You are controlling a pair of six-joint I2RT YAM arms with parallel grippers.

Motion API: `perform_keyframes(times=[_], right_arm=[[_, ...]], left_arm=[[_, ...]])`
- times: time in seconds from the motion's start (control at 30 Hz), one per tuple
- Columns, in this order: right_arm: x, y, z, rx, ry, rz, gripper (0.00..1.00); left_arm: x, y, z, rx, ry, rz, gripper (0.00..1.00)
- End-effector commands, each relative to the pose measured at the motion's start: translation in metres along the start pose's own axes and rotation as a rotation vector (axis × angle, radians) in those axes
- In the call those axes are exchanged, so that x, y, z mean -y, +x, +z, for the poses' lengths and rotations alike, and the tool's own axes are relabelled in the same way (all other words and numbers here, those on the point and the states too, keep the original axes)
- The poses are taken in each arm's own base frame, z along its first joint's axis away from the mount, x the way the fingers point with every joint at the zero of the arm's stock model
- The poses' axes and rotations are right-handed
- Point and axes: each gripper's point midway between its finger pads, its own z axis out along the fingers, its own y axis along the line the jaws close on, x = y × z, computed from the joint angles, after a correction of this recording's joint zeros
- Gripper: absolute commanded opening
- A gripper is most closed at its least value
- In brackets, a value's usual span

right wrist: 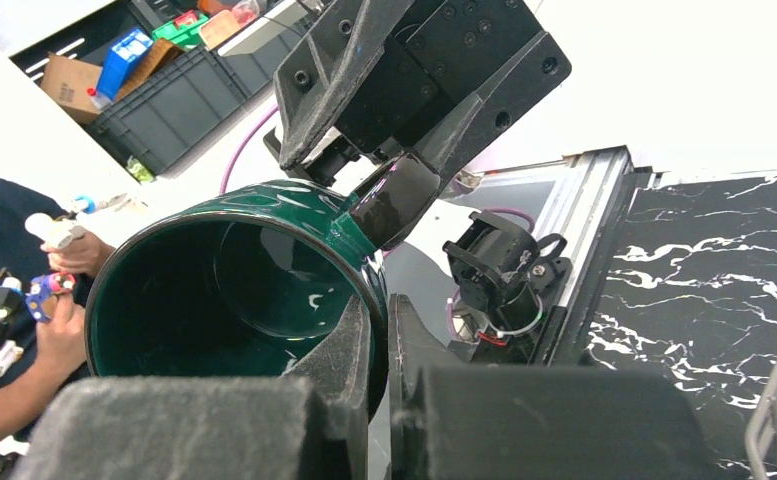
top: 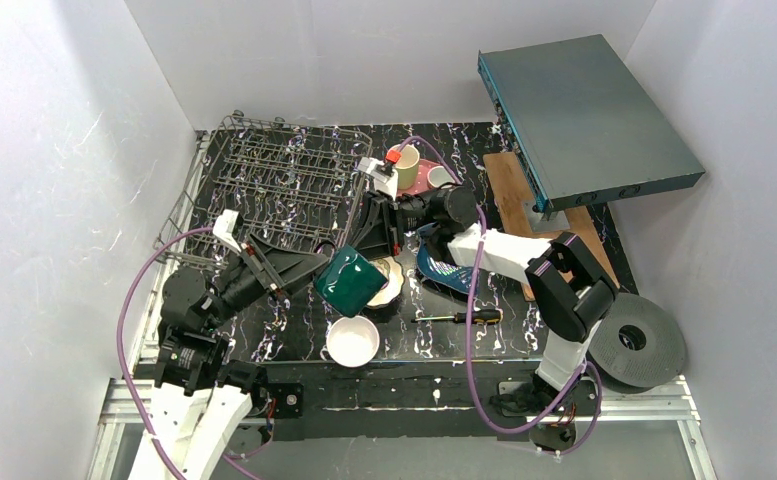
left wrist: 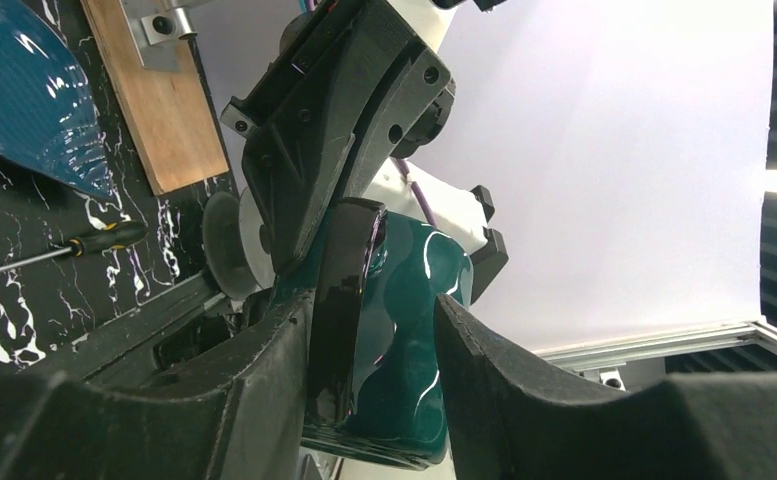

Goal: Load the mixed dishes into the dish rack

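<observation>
The green-inside cup (top: pixel 349 282), dark green with a black handle, hangs in the air in front of the dish rack (top: pixel 284 180). My left gripper (top: pixel 314 272) is closing on its handle side (left wrist: pixel 374 310). My right gripper (top: pixel 379 250) pinches its rim, one finger inside and one outside (right wrist: pixel 379 315). The white bowl (top: pixel 352 341) sits near the front edge. The floral cream bowl (top: pixel 392 285) is partly hidden behind the cup. The blue leaf plate (top: pixel 444 268) lies to its right. The yellow-green mug (top: pixel 405 165), pink plate (top: pixel 422 183) and salmon cup (top: pixel 441 176) stand at the back.
A screwdriver (top: pixel 464 317) lies right of the white bowl. A teal-grey metal box (top: pixel 584 115) rests raised over a wooden board (top: pixel 512 180) at the back right. A black roll (top: pixel 636 345) sits at the front right corner. White walls enclose the table.
</observation>
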Motion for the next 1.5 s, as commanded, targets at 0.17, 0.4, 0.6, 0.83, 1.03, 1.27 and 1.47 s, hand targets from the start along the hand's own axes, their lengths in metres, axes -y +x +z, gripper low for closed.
perform_keyframes(times=[0.17,0.4,0.6,0.83,1.03,1.27,1.47], right_arm=[[-0.007,-0.03,0.009,0.124,0.036,-0.099,0.01],[-0.001,-0.032,0.022,0.186,0.042,-0.073,0.01],[0.003,-0.027,0.022,0.184,0.047,-0.055,0.01],[0.024,-0.018,0.016,0.194,0.158,0.007,0.36],[0.055,-0.012,-0.015,0.241,0.377,0.086,0.73],[0.097,0.006,-0.106,0.204,0.896,0.27,0.82],[0.086,0.014,-0.186,0.077,1.399,0.17,0.86]], left_arm=[[0.017,-0.007,0.001,0.033,0.065,0.054,0.38],[0.015,-0.022,0.006,0.118,0.123,0.024,0.29],[0.015,-0.027,0.013,0.12,0.127,0.021,0.03],[0.002,-0.033,0.004,0.182,-0.023,0.023,0.0],[0.003,-0.032,-0.002,0.181,-0.099,0.044,0.0],[-0.036,-0.04,-0.018,0.175,-0.444,0.139,0.0],[-0.068,-0.067,-0.024,0.155,-0.692,0.306,0.0]])
